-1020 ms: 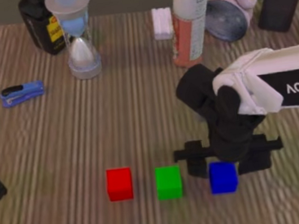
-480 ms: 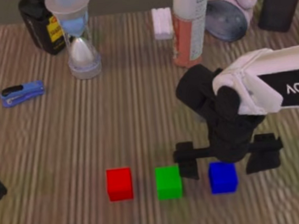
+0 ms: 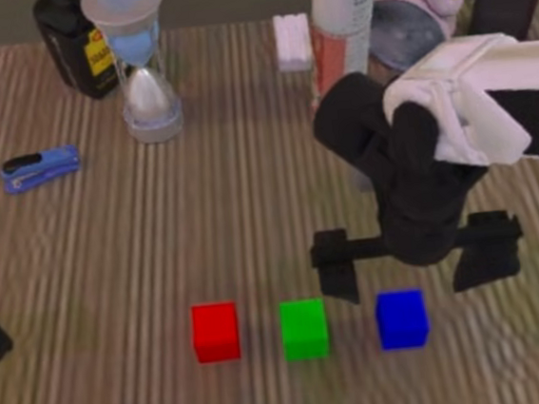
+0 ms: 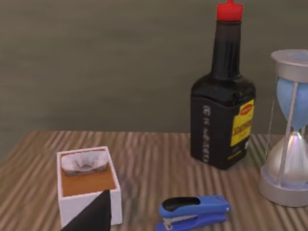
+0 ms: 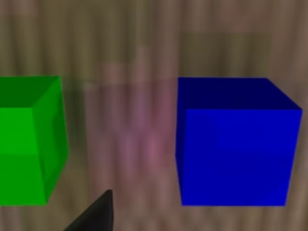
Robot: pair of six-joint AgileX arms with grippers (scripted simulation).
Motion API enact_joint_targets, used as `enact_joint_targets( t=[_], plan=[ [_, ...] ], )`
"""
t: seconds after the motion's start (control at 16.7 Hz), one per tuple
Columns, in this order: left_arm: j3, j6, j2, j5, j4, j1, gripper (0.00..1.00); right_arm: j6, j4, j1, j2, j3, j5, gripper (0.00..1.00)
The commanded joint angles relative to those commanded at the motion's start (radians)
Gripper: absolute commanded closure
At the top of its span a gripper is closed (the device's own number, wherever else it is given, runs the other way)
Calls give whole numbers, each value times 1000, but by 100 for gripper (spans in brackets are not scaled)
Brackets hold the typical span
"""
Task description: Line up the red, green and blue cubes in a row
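The right gripper [image 3: 417, 269] is hovering with fingers spread wide just behind the blue cube [image 3: 401, 319], which is sitting free on the tabletop [image 3: 114, 274], right of the green cube [image 3: 304, 329] and red cube [image 3: 215, 331].

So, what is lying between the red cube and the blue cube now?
The green cube sits between the red cube and the blue cube, apart from both, with bare table in the gaps. The top view shows this.
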Motion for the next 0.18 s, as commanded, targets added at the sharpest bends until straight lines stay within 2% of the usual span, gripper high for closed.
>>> enact_joint_targets(
  t=[0.18],
  plan=[
    [0, 0, 0, 0, 0, 0, 0, -1, -52, 0, -33, 32, 3, 0]
  ],
)
